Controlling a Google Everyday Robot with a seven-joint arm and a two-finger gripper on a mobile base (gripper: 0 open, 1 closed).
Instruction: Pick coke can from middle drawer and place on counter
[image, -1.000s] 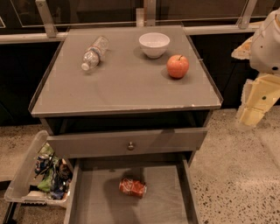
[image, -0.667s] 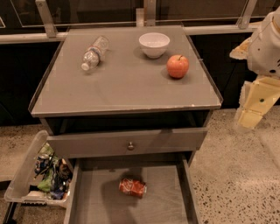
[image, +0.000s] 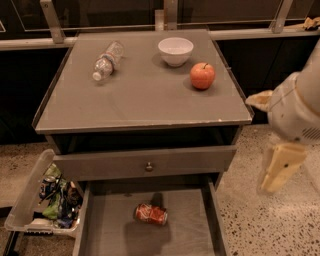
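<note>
A dented red coke can (image: 150, 214) lay on its side on the flat grey floor of the open middle drawer (image: 185, 235), while the cream gripper (image: 279, 169) hung right of the grey tabletop (image: 140, 95), well apart from the can; it was open.

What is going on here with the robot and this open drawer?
A robot arm is at the right of the cabinet, and its gripper hangs beside the counter, holding nothing. The coke can lies on its side on the floor of the open middle drawer, not yet touched. On the counter are a plastic bottle lying down, a white bowl and an apple. A clear bin of packets sits at the left of the drawer.
</note>
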